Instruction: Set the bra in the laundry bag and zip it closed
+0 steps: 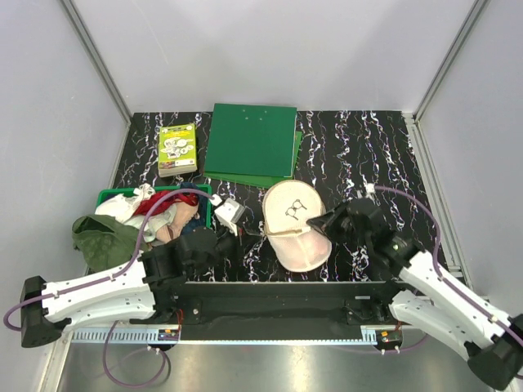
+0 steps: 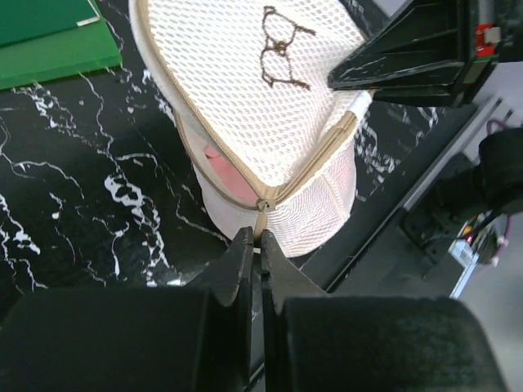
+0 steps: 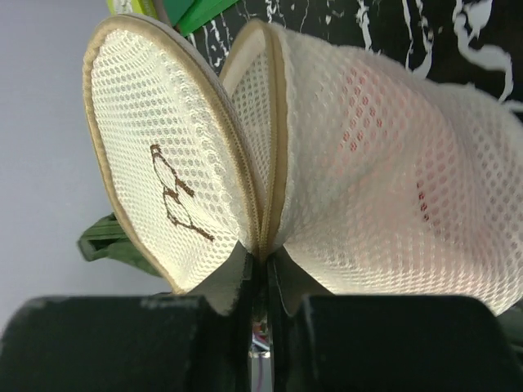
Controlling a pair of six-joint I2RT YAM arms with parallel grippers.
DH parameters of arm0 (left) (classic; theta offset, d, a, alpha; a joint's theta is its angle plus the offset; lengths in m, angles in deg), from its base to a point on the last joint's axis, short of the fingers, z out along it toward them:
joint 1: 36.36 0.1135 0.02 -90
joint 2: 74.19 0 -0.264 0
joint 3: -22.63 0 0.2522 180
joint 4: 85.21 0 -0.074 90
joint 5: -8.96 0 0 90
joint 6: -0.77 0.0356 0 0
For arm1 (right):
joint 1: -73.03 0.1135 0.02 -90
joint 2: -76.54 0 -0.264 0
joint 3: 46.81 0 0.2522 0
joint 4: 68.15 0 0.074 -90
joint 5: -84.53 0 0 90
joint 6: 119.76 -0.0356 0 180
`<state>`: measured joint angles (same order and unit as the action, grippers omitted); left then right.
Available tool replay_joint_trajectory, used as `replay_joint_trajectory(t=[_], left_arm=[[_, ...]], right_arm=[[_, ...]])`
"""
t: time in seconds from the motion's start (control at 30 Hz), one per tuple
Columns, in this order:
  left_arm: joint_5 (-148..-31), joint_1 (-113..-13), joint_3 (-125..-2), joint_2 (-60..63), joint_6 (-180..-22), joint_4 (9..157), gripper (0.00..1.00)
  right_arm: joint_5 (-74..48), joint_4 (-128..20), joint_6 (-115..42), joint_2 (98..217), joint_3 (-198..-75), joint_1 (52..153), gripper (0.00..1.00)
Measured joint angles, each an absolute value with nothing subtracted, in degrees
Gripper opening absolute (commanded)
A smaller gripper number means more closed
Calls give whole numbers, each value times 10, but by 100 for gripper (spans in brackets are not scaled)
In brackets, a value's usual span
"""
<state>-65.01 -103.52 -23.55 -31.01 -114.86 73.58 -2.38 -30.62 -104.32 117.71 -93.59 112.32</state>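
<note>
We note the bra inside the bag, gaping just beyond our left fingers, shut on the zip pull, right fingers pinching its rim: zipping step, we judge, next needing a steady drag round the rim.

Bra was mostly hidden inside laundry bag, only pink showing thru mesh; zip pull end lost btwn left gripper tips.

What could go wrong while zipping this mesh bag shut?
The left gripper pinches only the small zip pull and could slip off. The bra shows pink in the open gap of the laundry bag, and might snag. The right gripper holds only its rim; it may twist.
</note>
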Motion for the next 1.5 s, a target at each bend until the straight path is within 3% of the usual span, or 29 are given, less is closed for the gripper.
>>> replay_joint_trajectory(t=[0.13,0.2,0.27,0.37,0.5,0.63,0.8,0.9,1.03,1.07,1.27,1.37,1.4,1.5], left_arm=[[-652,-1022,-236,-298,-1154,768,0],[-655,-1020,-236,-278,-1154,775,0],[-661,-1019,-236,-255,-1154,780,0],[-670,-1016,-243,-218,-1157,784,0],[-693,-1012,-255,-179,-1165,806,0],[-728,-1012,-256,-159,-1185,844,0],[-772,-1012,-257,-142,-1213,893,0],[-799,-1013,-261,-127,-1227,912,0],[-816,-1018,-267,-117,-1242,926,0],[-819,-1020,-268,-115,-1245,932,0],[-833,-1032,-284,-84,-1256,950,0],[-840,-1037,-290,-68,-1257,958,0],[-841,-1038,-290,-64,-1258,959,0],[-821,-1038,-292,-62,-1257,940,0]], right_arm=[[-40,-284,-941,1259,-1007,1097,0],[-47,-275,-901,1284,-1018,1090,20],[-54,-262,-872,1299,-1018,1086,58],[-67,-235,-841,1310,-1017,1078,79],[-102,-217,-842,1283,-990,1074,90],[-134,-201,-892,1184,-930,1074,92],[-142,-195,-995,1035,-869,1074,92],[-141,-203,-1049,1008,-857,1074,92],[-140,-212,-1108,1013,-856,1074,85],[-139,-217,-1121,1014,-856,1074,77],[-130,-240,-1172,1030,-856,1074,67],[-127,-252,-1179,1047,-856,1074,38],[-125,-254,-1182,1051,-856,1074,21],[-113,-259,-1189,1047,-848,1074,5]])
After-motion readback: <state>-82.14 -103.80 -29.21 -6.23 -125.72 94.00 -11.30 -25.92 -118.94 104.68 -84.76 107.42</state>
